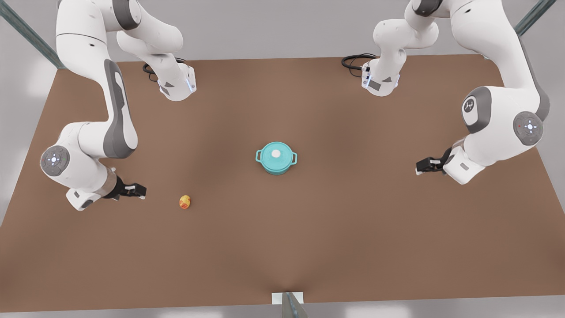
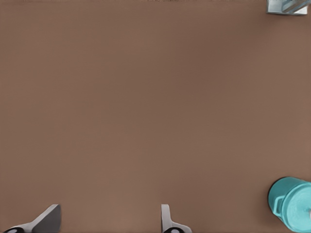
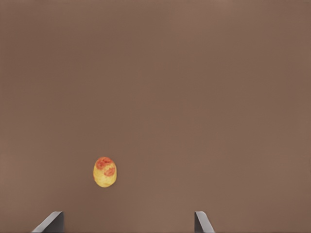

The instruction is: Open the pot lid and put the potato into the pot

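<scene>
The teal pot point(image 1: 278, 168) stands at the middle of the brown table, and the pot lid point(image 1: 269, 155) with its white knob lies shut on it. The potato point(image 1: 185, 202), yellow-orange with red patches, rests on the table toward the front view's left. My right gripper point(image 1: 140, 191) hovers open just to the potato's left in the front view; the potato point(image 3: 105, 172) shows ahead of its fingers point(image 3: 129, 221). My left gripper point(image 1: 418, 167) waits open at the front view's right, well away from the pot. The pot point(image 2: 279, 201) sits off to one side of its fingertips point(image 2: 109, 216).
A small white bracket point(image 1: 287, 298) sits at the table's near edge, also seen as the bracket point(image 2: 286, 6) from the left wrist. Black cables point(image 1: 353, 59) lie by the arm bases at the back. Bare tabletop point(image 1: 353, 229) surrounds pot and potato.
</scene>
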Available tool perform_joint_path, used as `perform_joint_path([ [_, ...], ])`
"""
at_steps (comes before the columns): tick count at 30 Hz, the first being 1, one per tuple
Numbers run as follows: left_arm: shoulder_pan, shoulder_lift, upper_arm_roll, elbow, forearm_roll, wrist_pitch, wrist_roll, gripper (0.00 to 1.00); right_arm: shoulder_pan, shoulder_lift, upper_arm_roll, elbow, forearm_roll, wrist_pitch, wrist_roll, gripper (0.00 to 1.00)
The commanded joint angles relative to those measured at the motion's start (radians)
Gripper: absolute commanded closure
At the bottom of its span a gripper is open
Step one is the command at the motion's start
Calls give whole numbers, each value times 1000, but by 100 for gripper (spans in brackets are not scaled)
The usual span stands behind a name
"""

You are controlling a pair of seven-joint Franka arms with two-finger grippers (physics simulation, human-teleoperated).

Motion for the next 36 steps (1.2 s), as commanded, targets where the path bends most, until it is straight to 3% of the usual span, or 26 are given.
perform_joint_path([
  [1, -1, 1, 0, -1, 8, 50, -26, 0, -23, 0, -7, 2, -2, 107, -4, 0],
  [4, -110, 49, -37, 13, -4, 42, -98, 0, -21, 8, -7, 5, 0, 116, -18, 0],
  [9, -536, 35, -75, -36, 93, 37, -856, 0, 11, 20, -1, 6, 0, 101, -9, 0],
  [12, -647, 101, -126, -119, 74, 318, -1186, 0, 43, 65, 4, 5, 3, 76, -7, 0],
  [13, -673, 118, -124, -118, 86, 326, -1223, 0, 46, 69, 4, 3, 3, 76, -12, 0],
  [17, -674, 219, -124, -104, 137, 392, -1289, 0, 46, 42, 4, -1, 12, 16, 20, 0],
  [21, -723, 294, -124, -116, 189, 544, -1355, 0, 81, 45, 7, -129, 12, 176, 112, 0],
  [27, -742, 357, -124, -115, 237, 617, -1350, 0, 90, 49, 14, -133, 12, 138, 123, 0],
  [29, -756, 383, -123, -116, 244, 646, -1350, 0, 89, 58, 14, -221, 14, 282, 128, 0],
  [36, -766, 397, -123, -132, 275, 648, -1356, 0, 115, 135, 16, -230, 64, 343, 195, 0],
])
